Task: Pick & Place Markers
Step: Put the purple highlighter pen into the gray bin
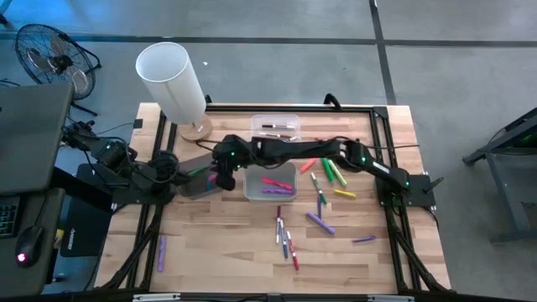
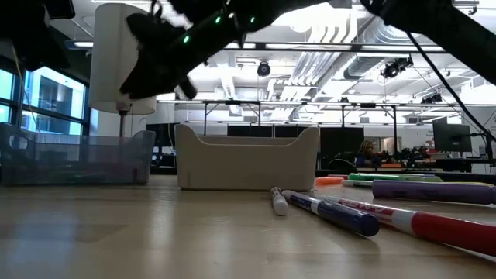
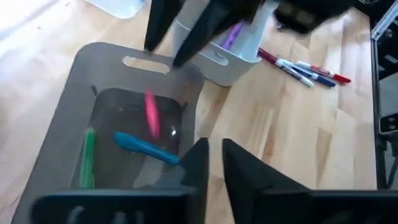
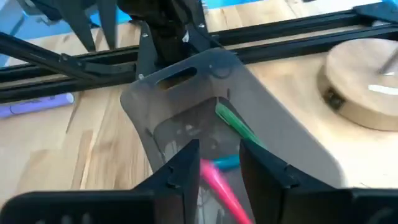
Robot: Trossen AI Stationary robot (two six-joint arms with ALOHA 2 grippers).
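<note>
A grey translucent bin [image 1: 197, 183] sits on the table's left half. Inside it lie a green marker [image 3: 87, 158], a blue one [image 3: 146, 148] and a blurred pink one [image 3: 151, 115]. My right gripper [image 4: 219, 149] hovers open straight above this bin [image 4: 273, 137], with the pink marker [image 4: 221, 186] loose below its fingers. My left gripper [image 3: 214, 149] is at the bin's left end [image 1: 174, 168], its fingers a narrow gap apart with nothing between them. More markers [image 1: 285, 239] lie scattered on the wood right of centre. My left gripper is raised above the grey bin, one finger [image 3: 196, 171] overlapping the bin's wall in the wrist view. It does not touch the bin.
A white bin [image 1: 268, 180] holding pink and purple markers stands just right of the grey one. A clear bin [image 1: 275, 126] sits behind it. A white-shaded lamp [image 1: 172, 80] stands on a wooden base [image 1: 195, 130] at the far left. A purple marker [image 1: 161, 252] lies near the left edge.
</note>
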